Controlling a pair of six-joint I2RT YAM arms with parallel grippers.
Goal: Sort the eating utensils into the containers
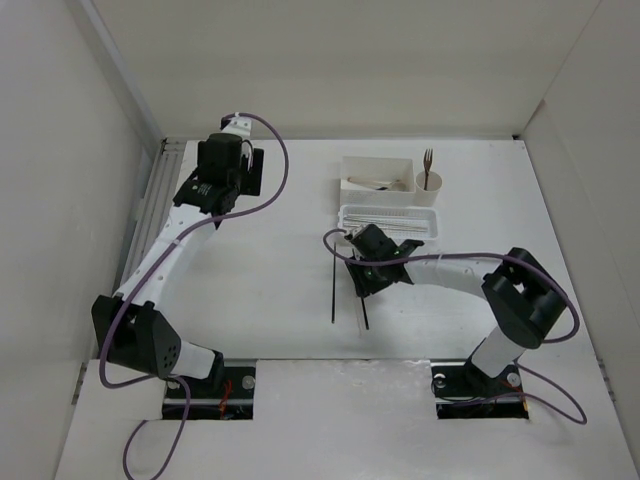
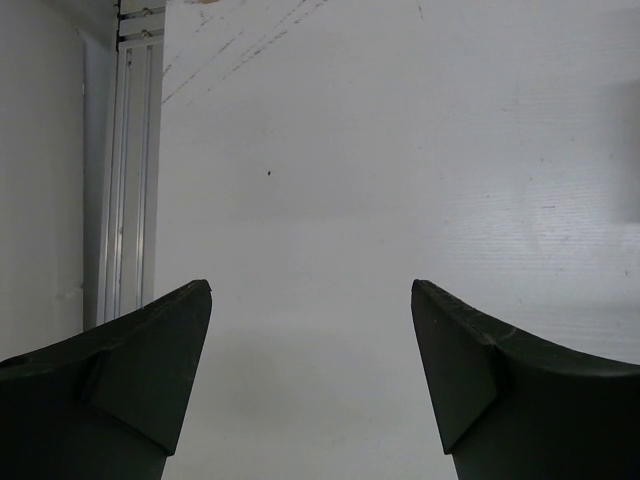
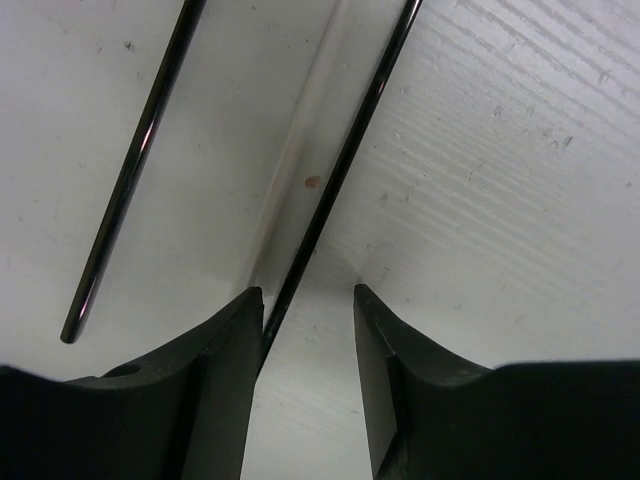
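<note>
Two dark chopsticks lie on the table, one [image 1: 333, 295] to the left and one [image 1: 362, 308] to the right. My right gripper [image 1: 362, 280] is low over them, open. In the right wrist view the right-hand chopstick [image 3: 345, 165] runs between my fingers [image 3: 308, 295] and rests against the left fingertip [image 3: 240, 320]; the other chopstick [image 3: 125, 190] lies outside to the left. A dark fork [image 1: 428, 160] stands in the cream cup [image 1: 429, 184]. The deep white box [image 1: 377, 165] holds pale spoons [image 1: 372, 182]. The perforated tray [image 1: 390, 212] holds pale chopsticks [image 1: 392, 227]. My left gripper [image 1: 228, 160] is open and empty [image 2: 312, 285] at the back left.
A metal rail [image 2: 128, 180] runs along the table's left edge by the left gripper. White walls enclose the table on the left, back and right. The containers stand together just behind the right gripper.
</note>
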